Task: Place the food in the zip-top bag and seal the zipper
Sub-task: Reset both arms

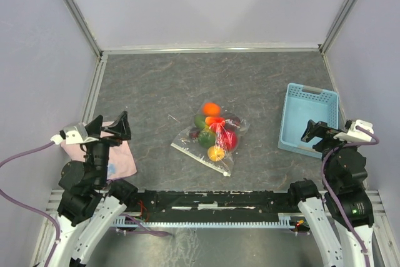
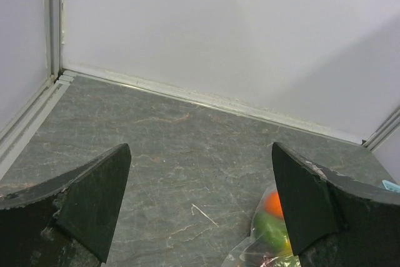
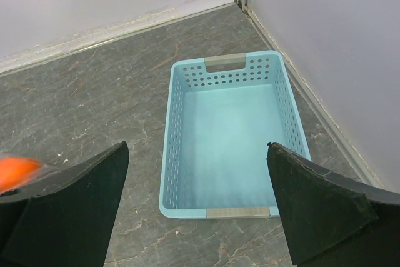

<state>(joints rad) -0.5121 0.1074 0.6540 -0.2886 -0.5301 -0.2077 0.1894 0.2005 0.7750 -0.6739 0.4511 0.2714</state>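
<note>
The zip-top bag (image 1: 206, 145) lies flat mid-table with several pieces of food (image 1: 219, 137) inside: green, red, dark and yellow fruits. An orange fruit (image 1: 211, 109) sits at the bag's far end; I cannot tell whether the plastic covers it. The zipper (image 1: 200, 157) is the whitish strip along the bag's near-left edge. My left gripper (image 1: 109, 128) hovers open at the left, well clear of the bag. Its wrist view shows the orange fruit (image 2: 273, 203) and a green one (image 2: 269, 229) beside the right finger (image 2: 306, 198). My right gripper (image 1: 322, 132) is open above the basket's near end.
A light-blue perforated basket (image 1: 294, 123) stands at the right, with nothing in it in the right wrist view (image 3: 172, 136). A pink cloth (image 1: 125, 157) lies under the left arm. Grey walls with metal rails enclose the table on three sides.
</note>
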